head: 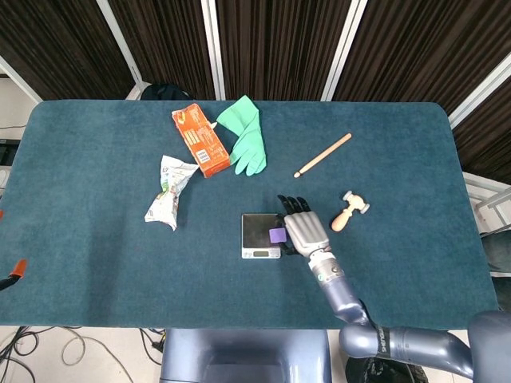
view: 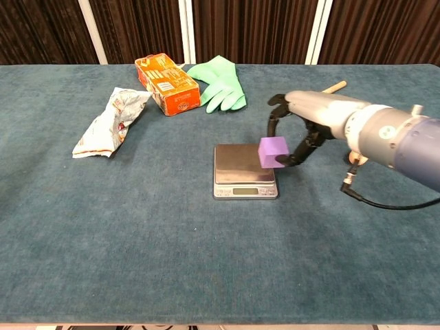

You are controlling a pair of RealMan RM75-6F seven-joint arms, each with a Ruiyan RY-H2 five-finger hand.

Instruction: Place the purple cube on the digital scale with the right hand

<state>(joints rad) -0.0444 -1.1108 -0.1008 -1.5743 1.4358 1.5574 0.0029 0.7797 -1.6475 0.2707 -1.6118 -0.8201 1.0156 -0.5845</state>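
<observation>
Fingertips (view: pixel 280 159) of the right hand (view: pixel 297 130) pinch the purple cube (view: pixel 273 151) from both sides, leaving its underside free for setting down. It hangs just above the digital scale (view: pixel 243 169), over the platform's right edge, so the hand likely needs to travel slightly further left before lowering.

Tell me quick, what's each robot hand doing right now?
Right hand: holding the purple cube in its fingers, over the right edge of the digital scale.
Left hand: idle and open, just in view at the left edge of the head view.
</observation>
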